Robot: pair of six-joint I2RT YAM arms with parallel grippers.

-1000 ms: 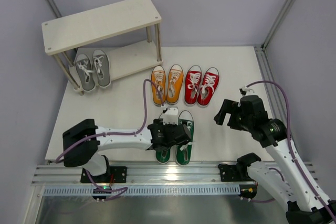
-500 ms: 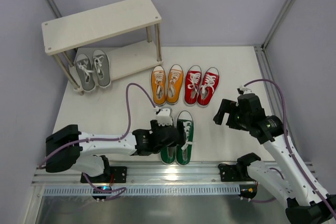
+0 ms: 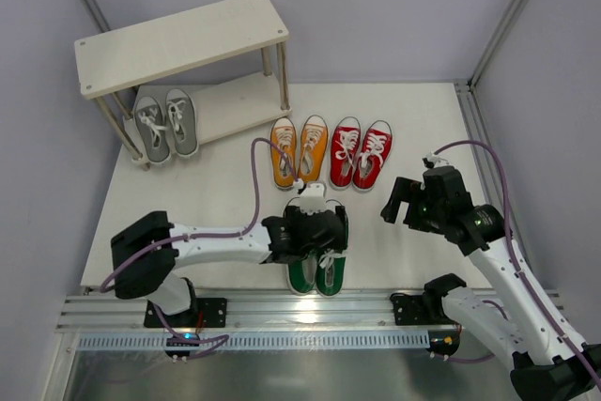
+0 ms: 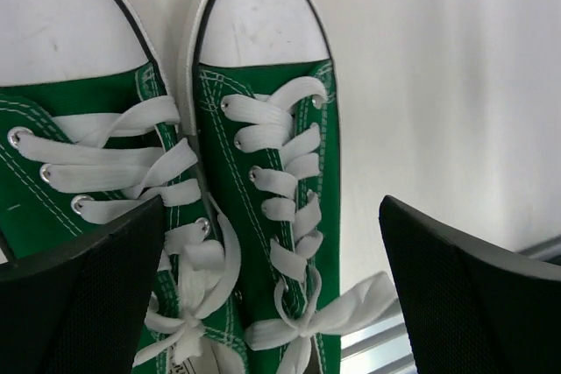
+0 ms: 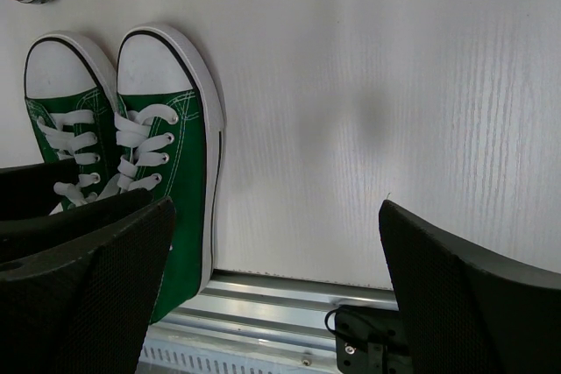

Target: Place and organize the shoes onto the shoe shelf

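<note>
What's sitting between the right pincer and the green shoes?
Only bare table lies between the right pincer and the green shoes, clearest in the top view.

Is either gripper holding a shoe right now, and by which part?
Nothing is held. The left gripper hangs open over the green shoes; the right gripper is open above the table.

Grey pair (image 3: 166, 125) on lower tier of shoe shelf (image 3: 178, 41) — orange pair (image 3: 299, 151), red pair (image 3: 361, 153), green pair (image 4: 272, 164) outside

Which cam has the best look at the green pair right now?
Right wrist: green pair partly seen, gripper fingers hide the left shoe's middle and back and some of the other. Left wrist crops to toes and laces. Top external: left gripper covers the fronts, heels show.
</note>
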